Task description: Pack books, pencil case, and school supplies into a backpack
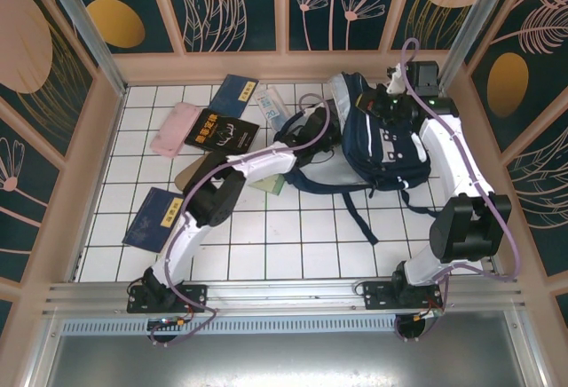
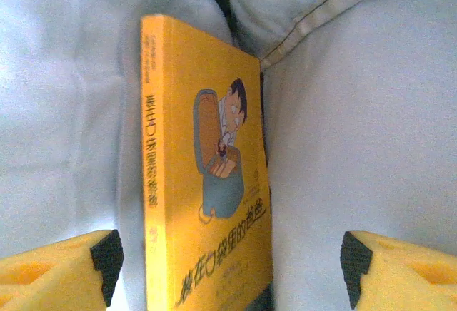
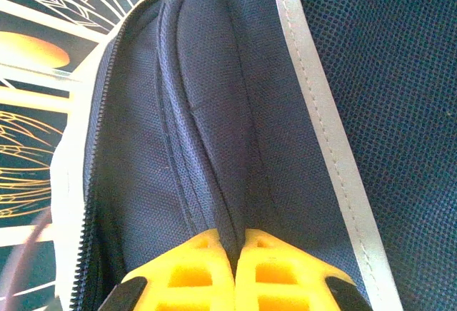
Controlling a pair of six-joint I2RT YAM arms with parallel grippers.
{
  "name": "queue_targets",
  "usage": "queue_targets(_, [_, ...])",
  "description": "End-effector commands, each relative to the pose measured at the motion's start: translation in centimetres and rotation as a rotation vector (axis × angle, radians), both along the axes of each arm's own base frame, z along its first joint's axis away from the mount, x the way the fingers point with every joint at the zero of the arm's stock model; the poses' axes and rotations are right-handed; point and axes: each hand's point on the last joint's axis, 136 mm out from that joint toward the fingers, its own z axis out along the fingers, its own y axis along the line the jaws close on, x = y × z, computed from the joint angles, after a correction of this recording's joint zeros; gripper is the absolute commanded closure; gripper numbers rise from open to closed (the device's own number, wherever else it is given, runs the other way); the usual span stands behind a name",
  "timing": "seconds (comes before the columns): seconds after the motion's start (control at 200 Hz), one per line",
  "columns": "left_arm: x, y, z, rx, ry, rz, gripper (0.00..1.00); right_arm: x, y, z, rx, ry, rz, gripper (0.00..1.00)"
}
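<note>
Inside the backpack [image 1: 390, 152], the yellow book [image 2: 207, 182] stands on edge — the left tool [image 2: 228, 268] spread wide, clear of it. At the backpack's rim the right tool [image 3: 232, 268] pinches a fabric fold, likely holding the mouth open.

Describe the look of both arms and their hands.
Both the left arm and right arm have white shells with black joints, and a lilac cable loops along each. The left hand and right hand have yellow fingers with black trim.
</note>
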Motion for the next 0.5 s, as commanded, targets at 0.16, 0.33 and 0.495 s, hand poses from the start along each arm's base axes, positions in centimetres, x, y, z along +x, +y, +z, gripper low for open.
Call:
queue_targets(0.16, [-3.9, 6.6, 4.6, 0.031, 0.004, 0.027, 0.20, 0.8, -1.2, -1.4, -0.047, -0.053, 0.018, 1.00])
queue_targets(0.33, [-5.6, 11.2, 5.7, 0.076, 0.018, 0.061, 0.20, 0.4, -1.0, -3.8, -0.056, -0.023, 0.030, 1.00])
queue_targets(0.495, [-6.5, 16.9, 4.3, 0.158, 0.047, 0.125, 0.26, 0.3, -0.5, -5.7, -0.095, 0.001, 0.045, 1.00])
